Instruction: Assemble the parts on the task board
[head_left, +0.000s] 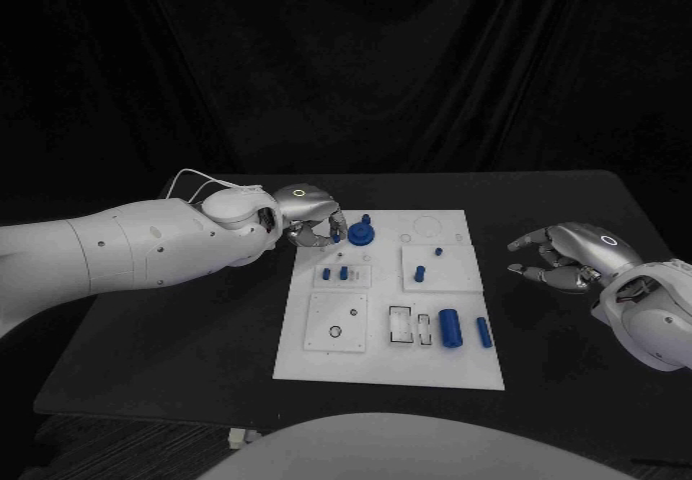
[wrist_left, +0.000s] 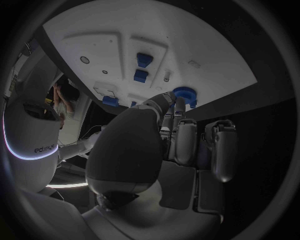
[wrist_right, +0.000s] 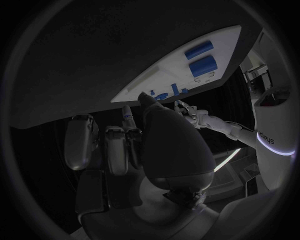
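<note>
The white board (head_left: 389, 296) lies in the middle of the black tabletop (head_left: 173, 340). At its 11 o'clock corner stands a blue round part (head_left: 359, 234) with a short post rising from it. The left hand (head_left: 309, 222) is at that corner, and its fingertips (wrist_left: 164, 100) reach the round part's side; in the left wrist view the fingers are curled in toward the blue disc (wrist_left: 184, 94), holding a small blue peg just beside it.

Toward the board's centre, two small blue pegs (head_left: 336, 272) stand side by side in a small oblong plate, and another small peg (head_left: 420, 271) stands in the plate to their 3 o'clock. A tiny blue piece (head_left: 438, 251) sits just beyond it. Near the board's 4 o'clock area a thick blue cylinder (head_left: 450, 327) lies on its side, with a thinner blue rod (head_left: 483, 332) just beside it.

The right hand (head_left: 562, 258) hovers over the tabletop at the board's 3 o'clock, apart from it, with fingers loosely curved and apart, holding nothing.
</note>
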